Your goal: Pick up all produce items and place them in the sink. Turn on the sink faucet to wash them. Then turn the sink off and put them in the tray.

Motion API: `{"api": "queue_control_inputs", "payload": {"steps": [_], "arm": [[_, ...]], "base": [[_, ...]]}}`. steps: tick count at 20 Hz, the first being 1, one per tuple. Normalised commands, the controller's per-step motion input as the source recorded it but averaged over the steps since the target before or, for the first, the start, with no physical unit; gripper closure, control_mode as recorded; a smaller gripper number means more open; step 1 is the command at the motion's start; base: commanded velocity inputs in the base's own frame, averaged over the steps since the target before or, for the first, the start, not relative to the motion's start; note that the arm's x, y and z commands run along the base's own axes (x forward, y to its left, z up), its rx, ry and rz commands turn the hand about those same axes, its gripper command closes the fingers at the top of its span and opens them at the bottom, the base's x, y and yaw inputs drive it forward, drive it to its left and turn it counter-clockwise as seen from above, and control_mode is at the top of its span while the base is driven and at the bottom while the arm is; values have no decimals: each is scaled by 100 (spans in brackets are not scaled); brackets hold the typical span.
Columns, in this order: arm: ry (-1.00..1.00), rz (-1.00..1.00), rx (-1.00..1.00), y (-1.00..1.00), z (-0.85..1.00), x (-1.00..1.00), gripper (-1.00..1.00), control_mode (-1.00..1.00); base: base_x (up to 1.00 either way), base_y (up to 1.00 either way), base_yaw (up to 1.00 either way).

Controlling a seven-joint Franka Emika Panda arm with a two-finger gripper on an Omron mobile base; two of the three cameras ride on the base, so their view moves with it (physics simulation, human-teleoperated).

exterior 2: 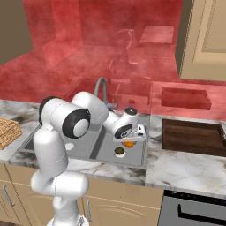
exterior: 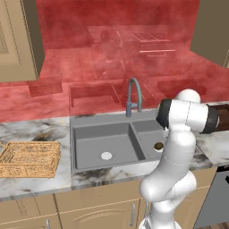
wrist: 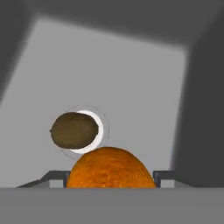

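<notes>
Bright orange round fruit point(wrist: 111, 168) sits clamped between the fingers of the robot's hand point(exterior 2: 129, 140), held above the right basin of the matte grey double sink point(exterior: 89, 129). Below it, the dark olive-brown oval fruit point(wrist: 74, 130) lies on the basin's pale drain; the tan woven wicker tray point(exterior: 29, 159) rests on the marble bench point(exterior 2: 185, 170), left of the sink.

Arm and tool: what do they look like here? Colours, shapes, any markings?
The arm is glossy white, built of rounded tubular links with bulbous joints. Dark, nearly black bands and round end caps mark the joints. No cables or lettering can be made out. The tool has a white blocky body on a white wrist with a dark round cap; its finger tips are small and dark grey.
</notes>
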Motion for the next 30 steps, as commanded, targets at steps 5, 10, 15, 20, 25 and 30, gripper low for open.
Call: {"api": "queue_control_inputs", "payload": {"steps": [5,10,15,20,25,30], "arm": [[5,4,0,26,-63,47,100,-100],[0,5,1,11,-42,32,100,-100],[0,2,1,0,-26,4,100,-100],[0,0,3,6,20,-3,-100,-100],[5,0,1,14,44,-23,-100,-100],[7,-1,2,11,78,-28,-100,-100]], "base": [[0,0,0],[0,0,0],[0,0,0],[0,0,0],[0,0,0],[0,0,0]]}}
